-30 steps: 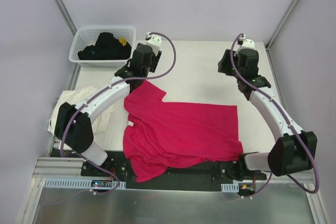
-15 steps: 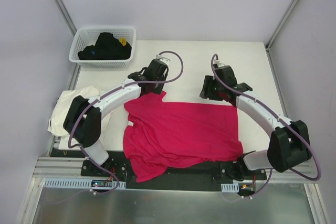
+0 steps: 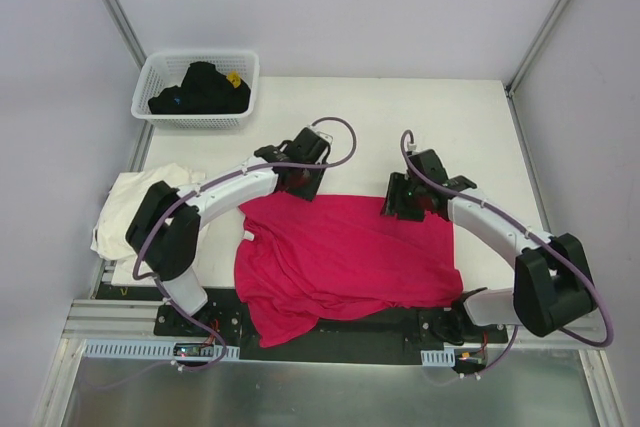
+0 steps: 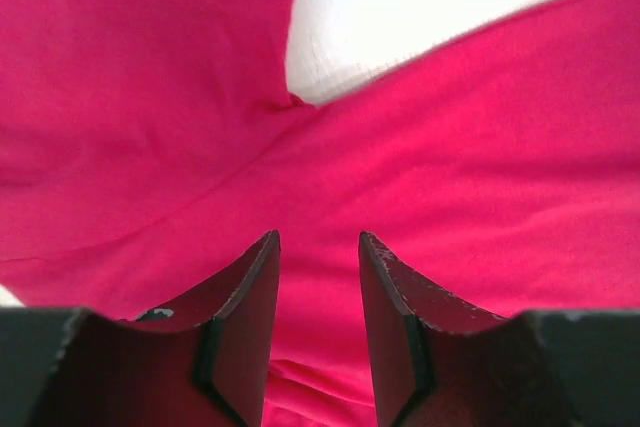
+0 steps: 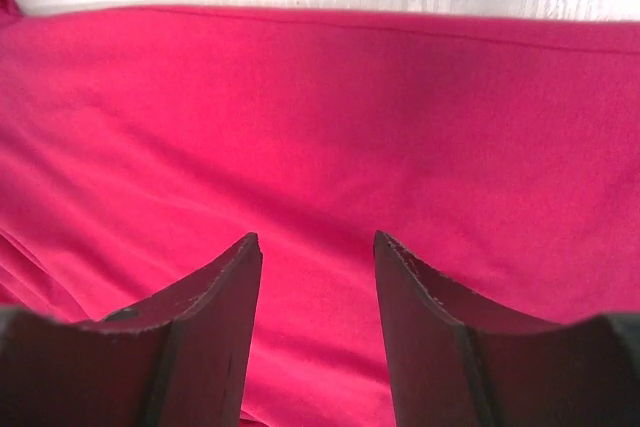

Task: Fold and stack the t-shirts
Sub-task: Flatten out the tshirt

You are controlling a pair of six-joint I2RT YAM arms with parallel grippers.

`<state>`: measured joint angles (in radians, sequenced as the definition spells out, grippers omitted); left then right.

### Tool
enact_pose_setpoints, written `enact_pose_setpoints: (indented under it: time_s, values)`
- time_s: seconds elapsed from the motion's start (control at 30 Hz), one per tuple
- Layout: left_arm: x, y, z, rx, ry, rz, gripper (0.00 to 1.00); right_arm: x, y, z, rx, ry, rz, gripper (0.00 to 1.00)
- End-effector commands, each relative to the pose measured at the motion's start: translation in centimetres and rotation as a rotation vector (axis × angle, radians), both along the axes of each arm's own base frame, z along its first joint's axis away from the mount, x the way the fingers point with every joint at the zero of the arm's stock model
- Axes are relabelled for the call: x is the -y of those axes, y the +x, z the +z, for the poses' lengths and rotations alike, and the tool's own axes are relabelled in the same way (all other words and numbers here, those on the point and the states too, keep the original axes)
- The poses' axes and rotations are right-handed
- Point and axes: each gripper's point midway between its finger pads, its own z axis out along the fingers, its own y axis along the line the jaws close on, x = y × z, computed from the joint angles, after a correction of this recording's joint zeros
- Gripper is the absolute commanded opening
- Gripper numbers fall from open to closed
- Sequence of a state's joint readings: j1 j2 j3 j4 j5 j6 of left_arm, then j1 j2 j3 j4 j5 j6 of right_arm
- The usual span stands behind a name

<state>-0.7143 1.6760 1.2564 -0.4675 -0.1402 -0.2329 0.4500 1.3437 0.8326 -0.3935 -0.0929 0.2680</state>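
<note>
Lying flat on the pale table (image 3: 400, 117), the soft magenta-red t-shirt (image 3: 340, 257) spreads wide in the top view, its near hem rumpled. The cream-white t-shirt (image 3: 125, 207) sits bunched at the table's left edge. The left gripper (image 3: 300, 182) and right gripper (image 3: 395, 202) hang over the red shirt's far edge. In the left wrist view, dark wedge-shaped fingers (image 4: 240, 317) stand spread above the sleeve notch. In the right wrist view, the fingers (image 5: 210, 327) are likewise parted over smooth cloth.

The red t-shirt (image 3: 350, 257) lies spread on the tabletop (image 3: 380, 127). The left hand (image 3: 300, 185) is at its far left corner, the right hand (image 3: 393, 208) at its far edge. The cream t-shirt (image 3: 124, 209) lies crumpled at the left.
</note>
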Motion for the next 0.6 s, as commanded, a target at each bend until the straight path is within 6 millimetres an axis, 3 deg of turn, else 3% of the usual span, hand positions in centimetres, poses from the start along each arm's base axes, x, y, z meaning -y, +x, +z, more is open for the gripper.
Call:
enact_pose_setpoints:
  time_s: [0.0, 0.2, 0.57]
  values:
    - [-0.3, -2.7, -2.9, -0.129, 0.032, 0.027, 0.36, -0.7, -0.6, -1.5, -0.049, 0.014, -0.014, 0.51]
    - [-1.2, -2.5, -5.1, -0.148, 0.103, 0.062, 0.34, -1.2, 0.0, -3.4, -0.092, 0.009, -0.023, 0.5]
    - [0.0, 0.4, -5.0, -0.093, 0.137, 0.057, 0.33, -1.5, 3.7, -3.7, -0.082, -0.001, -0.073, 0.49]
